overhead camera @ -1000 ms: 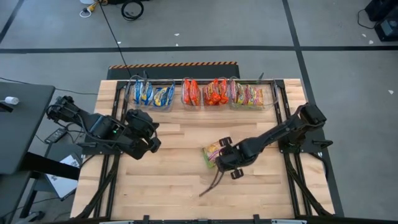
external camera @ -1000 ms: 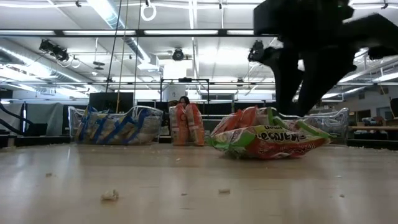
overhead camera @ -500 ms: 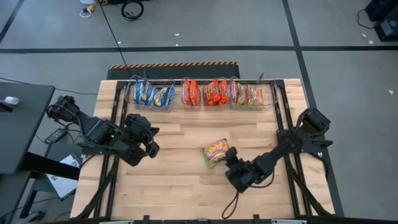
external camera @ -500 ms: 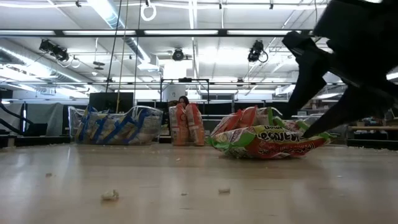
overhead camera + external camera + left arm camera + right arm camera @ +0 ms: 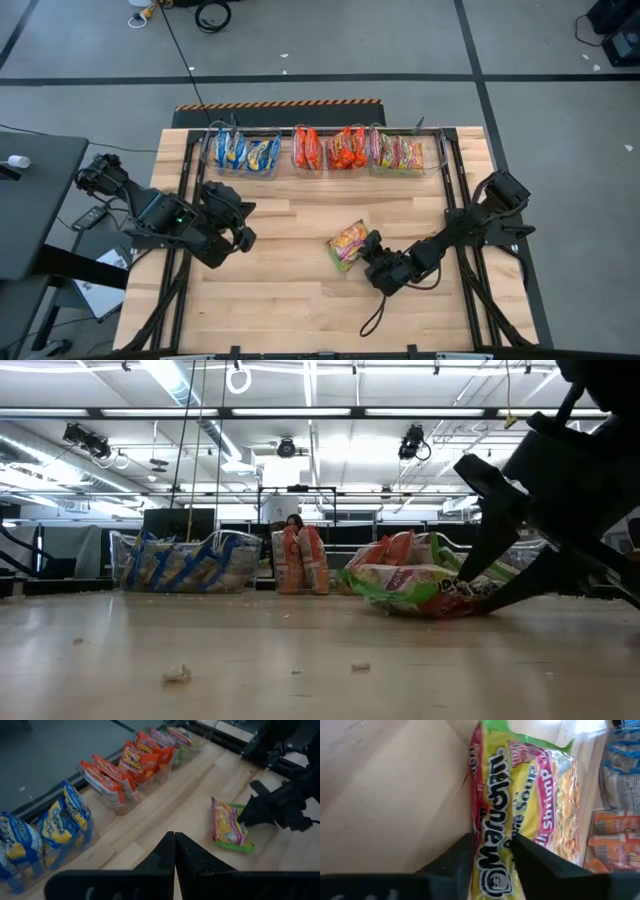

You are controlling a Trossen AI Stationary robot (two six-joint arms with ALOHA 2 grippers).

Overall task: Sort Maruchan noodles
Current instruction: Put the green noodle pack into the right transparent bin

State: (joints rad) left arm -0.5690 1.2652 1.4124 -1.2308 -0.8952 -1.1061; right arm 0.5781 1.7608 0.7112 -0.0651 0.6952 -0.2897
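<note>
One yellow-green/pink-red Maruchan packet (image 5: 349,242) is seen lying flat on the wooden worktop (image 5: 270,290), near the middle, well apart from the row of clear bins (image 5: 325,152) along the far edge. The right tool (image 5: 371,247) is set low at the packet's near end; in the right wrist view its fingers (image 5: 455,857) are spread on either side of the packet's edge, one at the seam and one over the printed face, not clamped onto it. In the low view the packet (image 5: 415,586) rests on the worktop with the right tool (image 5: 478,572) touching its right end.

The left tool (image 5: 243,232) is parked over the left part of the worktop, fingers pressed together, nothing held; this is confirmed in the left wrist view (image 5: 174,847).

Remaining packets are already stood in the bins: blue-yellow packets (image 5: 246,152) in the left bin, orange-red packets (image 5: 330,149) in the middle, yellow-green/pink-red packets (image 5: 402,153) in the right bin. A few crumbs (image 5: 177,674) are noted on the worktop in the low view.
</note>
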